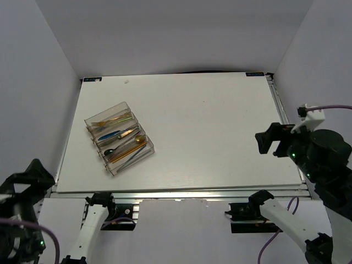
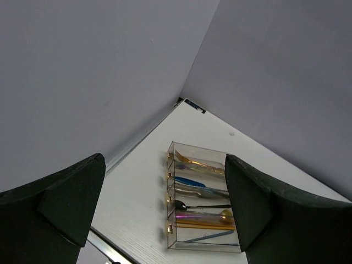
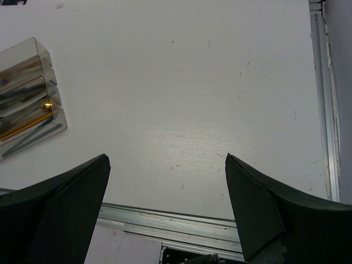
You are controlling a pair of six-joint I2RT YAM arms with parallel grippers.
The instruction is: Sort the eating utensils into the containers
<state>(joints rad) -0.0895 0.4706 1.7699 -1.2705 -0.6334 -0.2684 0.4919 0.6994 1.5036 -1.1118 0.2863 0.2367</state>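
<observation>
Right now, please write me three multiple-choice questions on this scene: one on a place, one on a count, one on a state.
1. Where does the tray stand?
A) on the left half of the table
B) at its right edge
C) at its centre

2. How many utensils lie outside the tray?
A) five
B) none
C) two

3. How are the left fingers and right fingers?
A) left shut on a fork
B) both shut
C) both open, empty

Answers: 1 A, the top view shows it left of the middle. 2 B, all lie in its compartments. 3 C, each wrist view shows a wide gap holding nothing.
</observation>
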